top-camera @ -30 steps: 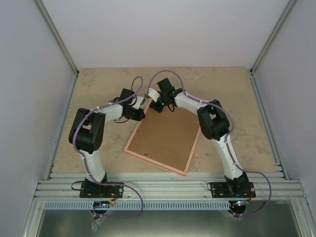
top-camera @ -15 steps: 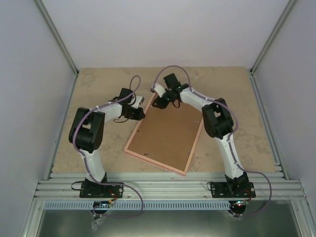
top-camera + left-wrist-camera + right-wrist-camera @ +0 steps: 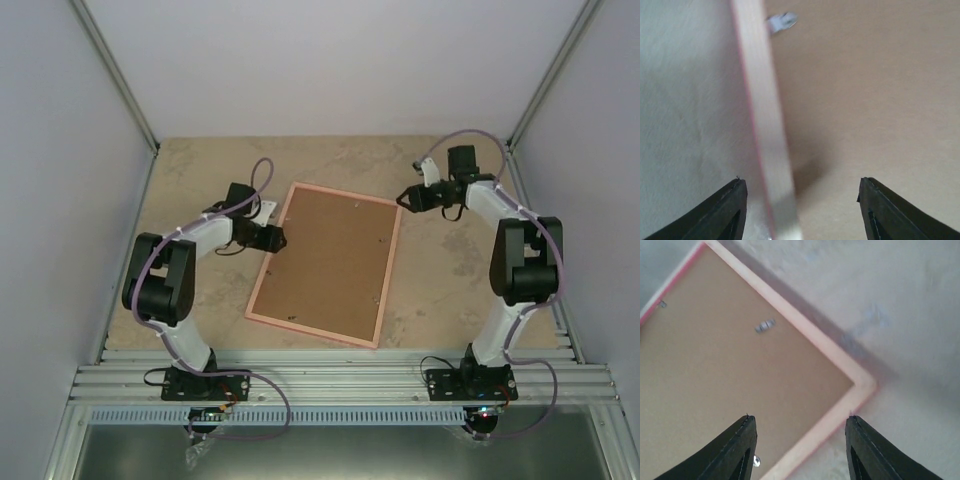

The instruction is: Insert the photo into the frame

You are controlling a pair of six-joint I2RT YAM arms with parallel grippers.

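Observation:
The pink frame (image 3: 310, 329) lies face down on the table, with its brown backing board (image 3: 330, 255) facing up. The photo is hidden. My left gripper (image 3: 275, 238) is open at the frame's left edge. In the left wrist view its fingers (image 3: 801, 182) straddle the pink rim (image 3: 760, 100), with the backing board (image 3: 865, 100) to the right. My right gripper (image 3: 405, 197) is open just off the frame's far right corner. In the right wrist view it (image 3: 800, 416) hovers over that corner (image 3: 860, 387) and the board (image 3: 730, 380), holding nothing.
Small metal tabs sit on the backing board, one (image 3: 781, 21) in the left wrist view and three (image 3: 765, 326) in the right wrist view. Bare stone-patterned tabletop (image 3: 200, 170) surrounds the frame. Side walls and an aluminium rail (image 3: 340, 380) bound the table.
Both grippers have opened. The right arm swung from the frame's far left corner to its far right corner. The left gripper drew back slightly. The frame has turned and settled on the table.

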